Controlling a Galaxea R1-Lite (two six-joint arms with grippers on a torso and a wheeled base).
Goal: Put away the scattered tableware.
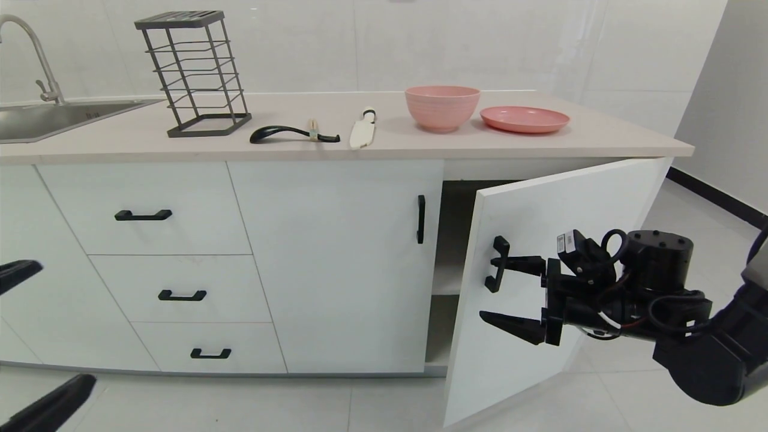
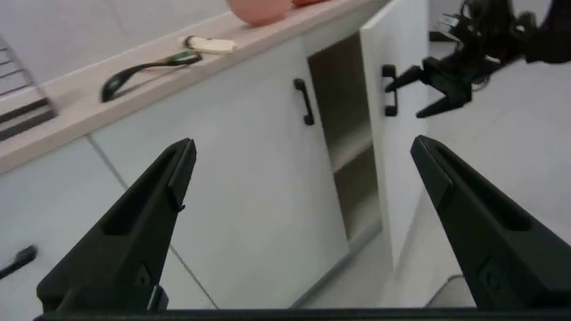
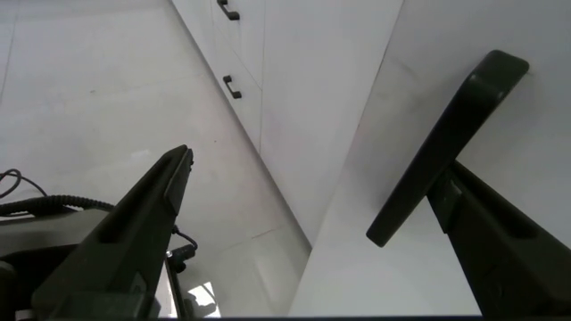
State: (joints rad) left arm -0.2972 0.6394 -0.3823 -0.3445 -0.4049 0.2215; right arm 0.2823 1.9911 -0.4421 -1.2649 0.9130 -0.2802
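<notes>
**Tableware location.** All items lie on the countertop (image 1: 120,135). The pink bowl (image 1: 442,107) stands upright beside the pink plate (image 1: 524,119), close but apart. Toward the sink (image 1: 54,119) lie a white utensil (image 1: 363,129) and a black ladle (image 1: 282,132). A pale stick-like piece (image 1: 312,126) lies across the ladle's handle; I cannot tell what it is. A wire rack (image 1: 195,72) stands next to them.

**Grippers.** The right gripper (image 1: 495,289) has its jaws spread wide in front of the open cabinet door (image 1: 558,204). Its upper finger sits at the door handle (image 1: 494,279) and appears to touch it, but nothing is clamped. The left gripper (image 2: 303,152) also has its jaws wide and holds nothing. It is low before the drawers (image 1: 180,234), well away from the countertop.

**Handling, as judged from where I stand.**
- **Bowl and plate:** Both look rigid, smooth-surfaced and light to moderate in weight — possibly breakable if dropped.
- **Bowl:** Grip at the rim, one finger inside the wall and one outside.
- **Plate:** It is shallow and lies flat. Take it at the raised edge and expect slip on the glossy surface.
- **Ladle:** It looks thin, stiff and light — grip mid-handle, where it arches off the surface.
- **White utensil:** It is narrow, so pinch across its width near the middle.
</notes>
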